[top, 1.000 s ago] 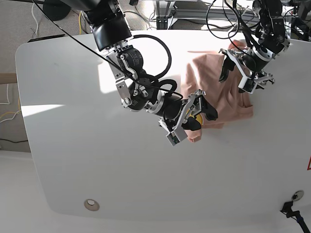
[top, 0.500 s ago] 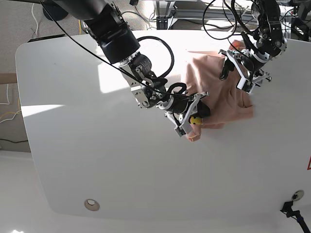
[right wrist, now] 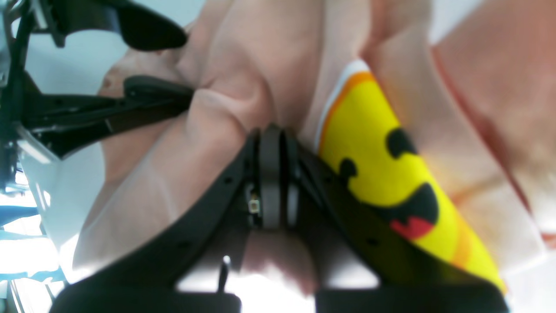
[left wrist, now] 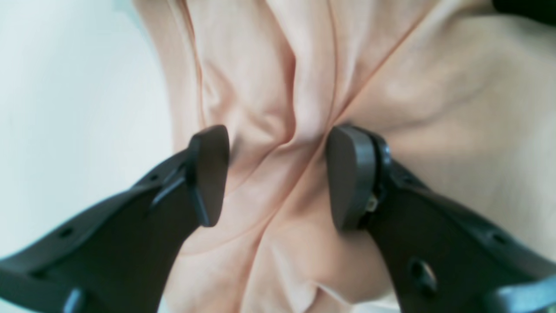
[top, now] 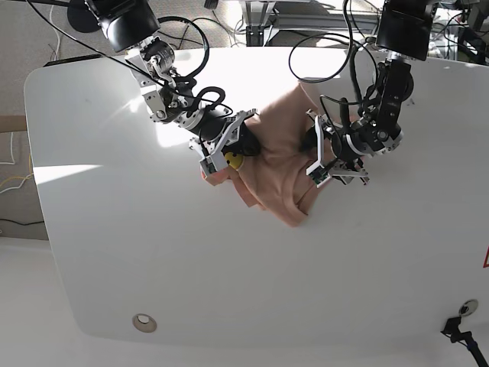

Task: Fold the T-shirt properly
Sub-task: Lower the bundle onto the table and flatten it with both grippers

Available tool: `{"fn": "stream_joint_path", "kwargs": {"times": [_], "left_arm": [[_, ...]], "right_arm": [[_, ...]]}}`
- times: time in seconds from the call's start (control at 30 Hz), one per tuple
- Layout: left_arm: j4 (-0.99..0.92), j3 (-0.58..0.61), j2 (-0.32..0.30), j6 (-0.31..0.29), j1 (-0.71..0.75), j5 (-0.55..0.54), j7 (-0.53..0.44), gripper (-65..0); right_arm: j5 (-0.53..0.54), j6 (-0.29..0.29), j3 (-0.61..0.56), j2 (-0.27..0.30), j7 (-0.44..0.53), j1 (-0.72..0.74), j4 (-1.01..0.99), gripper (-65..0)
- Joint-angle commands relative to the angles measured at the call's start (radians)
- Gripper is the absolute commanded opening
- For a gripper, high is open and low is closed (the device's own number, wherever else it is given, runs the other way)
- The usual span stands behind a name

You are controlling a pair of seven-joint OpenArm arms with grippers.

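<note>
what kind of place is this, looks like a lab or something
Probably a robotics lab or test bench: a bare white table, two cabled robot arms working a pink T-shirt, and loose cables on the floor beside it.

You're in a robotics lab | white rounded table (top: pixel 229 290) | loose cables (top: pixel 15 164) on the floor | metal frame legs (top: pixel 256 19) behind.

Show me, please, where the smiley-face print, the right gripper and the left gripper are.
smiley-face print (right wrist: pixel 391 191): right wrist view, on its yellow middle.
right gripper (right wrist: pixel 271 134): right wrist view, at the closed fingertips pinching the T-shirt (top: pixel 279 164).
left gripper (left wrist: pixel 278 174): left wrist view, between the spread fingertips.
</note>
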Motion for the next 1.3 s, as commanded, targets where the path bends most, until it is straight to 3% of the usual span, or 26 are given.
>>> {"fn": "stream_joint_path", "kwargs": {"times": [0.0,0.1,0.3,0.47,0.57,0.67,0.8,0.93,1.1,1.27], "left_arm": [[0.018,0.009,-0.007,0.001,-0.041,-0.006,-0.012,-32.0],[0.052,0.002,-0.007,0.001,-0.075,-0.008,-0.012,-32.1],[0.346,-0.128,-0.048,0.006,-0.002,-0.006,-0.010,-32.1],[0.428,-0.202,-0.045,0.006,0.156,-0.008,-0.010,-32.1],[0.424,-0.205,-0.043,0.006,0.240,-0.008,-0.010,-32.1],[0.403,-0.200,-0.014,0.006,0.292,-0.006,-0.012,-32.1],[0.266,-0.176,0.010,0.007,0.291,-0.005,-0.012,-32.1],[0.113,-0.122,0.018,0.007,0.197,-0.006,-0.023,-32.1],[-0.034,-0.102,0.018,0.007,0.114,-0.005,-0.159,-32.1],[-0.028,-0.110,0.010,0.007,0.087,-0.006,-0.187,-32.1]], "right_arm": [[0.011,0.012,0.042,0.002,-0.024,-0.004,0.080,-65.0],[0.011,0.012,0.108,0.002,-0.084,-0.031,0.187,-65.0],[0.011,0.012,0.193,-0.004,-0.213,0.001,0.368,-65.0],[0.006,0.012,0.188,-0.036,-0.216,0.068,0.282,-65.0],[-0.098,0.021,0.187,-0.078,-0.214,0.104,0.189,-65.0],[-0.239,0.054,0.188,-0.142,-0.179,0.111,0.115,-65.0],[-0.327,0.090,0.190,-0.175,-0.119,0.105,0.031,-65.0],[-0.335,0.090,0.193,-0.168,-0.084,0.061,0.014,-65.0],[-0.335,0.085,0.193,-0.119,-0.059,-0.021,0.095,-65.0],[-0.336,0.084,0.225,-0.102,-0.058,-0.050,0.127,-65.0]]}}
